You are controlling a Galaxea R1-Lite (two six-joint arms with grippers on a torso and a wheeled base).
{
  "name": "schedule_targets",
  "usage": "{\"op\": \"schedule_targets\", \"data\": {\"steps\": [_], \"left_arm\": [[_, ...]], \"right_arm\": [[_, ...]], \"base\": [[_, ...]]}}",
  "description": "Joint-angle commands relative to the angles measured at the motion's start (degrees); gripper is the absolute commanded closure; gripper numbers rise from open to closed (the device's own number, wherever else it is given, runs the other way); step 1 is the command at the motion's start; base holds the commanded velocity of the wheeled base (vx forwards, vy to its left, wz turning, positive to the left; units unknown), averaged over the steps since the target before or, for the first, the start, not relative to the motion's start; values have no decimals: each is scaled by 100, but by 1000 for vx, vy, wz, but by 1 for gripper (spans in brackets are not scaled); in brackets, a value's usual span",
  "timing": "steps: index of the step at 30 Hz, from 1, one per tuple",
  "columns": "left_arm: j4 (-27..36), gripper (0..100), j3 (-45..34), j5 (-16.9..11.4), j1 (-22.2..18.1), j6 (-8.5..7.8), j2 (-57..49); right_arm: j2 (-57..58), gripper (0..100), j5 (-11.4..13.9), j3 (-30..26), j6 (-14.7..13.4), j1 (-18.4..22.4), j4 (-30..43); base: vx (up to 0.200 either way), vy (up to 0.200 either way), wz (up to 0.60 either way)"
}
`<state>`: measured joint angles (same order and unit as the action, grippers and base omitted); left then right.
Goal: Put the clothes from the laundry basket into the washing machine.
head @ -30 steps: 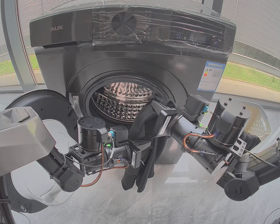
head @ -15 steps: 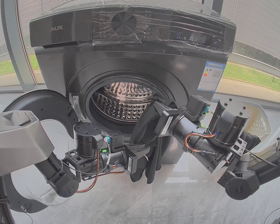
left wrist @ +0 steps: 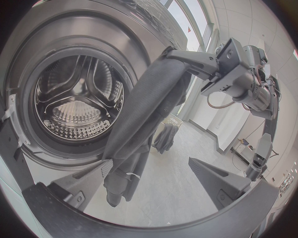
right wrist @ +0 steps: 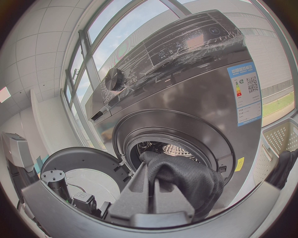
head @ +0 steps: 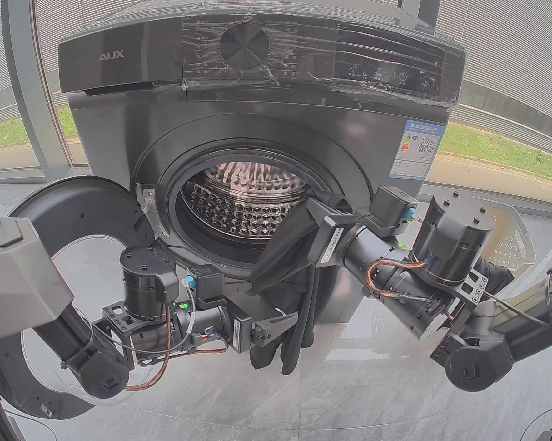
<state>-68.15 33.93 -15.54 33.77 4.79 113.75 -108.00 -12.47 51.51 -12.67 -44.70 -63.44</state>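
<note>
Hanging low before the washing machine, the left gripper (head: 279, 326) is keeping its two wedge-shaped black fingers (left wrist: 217, 182) spread wide, gripping nothing. The lower folds of a black garment (head: 285, 262) are dangling just beside one finger. Above it, the right gripper (head: 314, 207) is pinching the top of that garment, a matte, finely woven cloth. It is holding the cloth at the lower right rim of the machine's mouth, outside the drum. The left wrist view is showing the cloth draping down in one long band, while the right wrist view is showing it bunching over the clamped fingers (right wrist: 139, 192).

Behind, the dark grey metal washing machine (head: 233, 121) is standing with its round door (head: 82, 211) swung open to the left, baring a shiny perforated steel drum (head: 246, 197). Crinkled clear film (head: 325, 59) is covering its control panel and single dial (head: 244, 45).

Farther right, one white perforated plastic laundry basket (head: 506, 240) is sitting on the glossy floor. The wrist views are revealing a second dark cloth (right wrist: 285, 167) hanging at its rim.
</note>
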Motion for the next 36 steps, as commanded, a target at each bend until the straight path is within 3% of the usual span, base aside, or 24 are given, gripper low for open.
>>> {"op": "schedule_targets", "data": {"steps": [1,7,18,36], "left_arm": [[29,0,97,60,-46,-4,-28],[73,0,404,210,-195,-75,279],[73,0,615,236,-450,-163,420],[38,0,1125,289,-222,-154,701]], "right_arm": [[-2,100,8,0,1,-3,-2],[-2,100,-1,26,10,-21,-2],[7,100,-1,9,10,-21,-2],[-20,100,-1,-9,10,-65,-28]], "base": [[0,0,0],[0,0,0],[0,0,0],[0,0,0]]}}
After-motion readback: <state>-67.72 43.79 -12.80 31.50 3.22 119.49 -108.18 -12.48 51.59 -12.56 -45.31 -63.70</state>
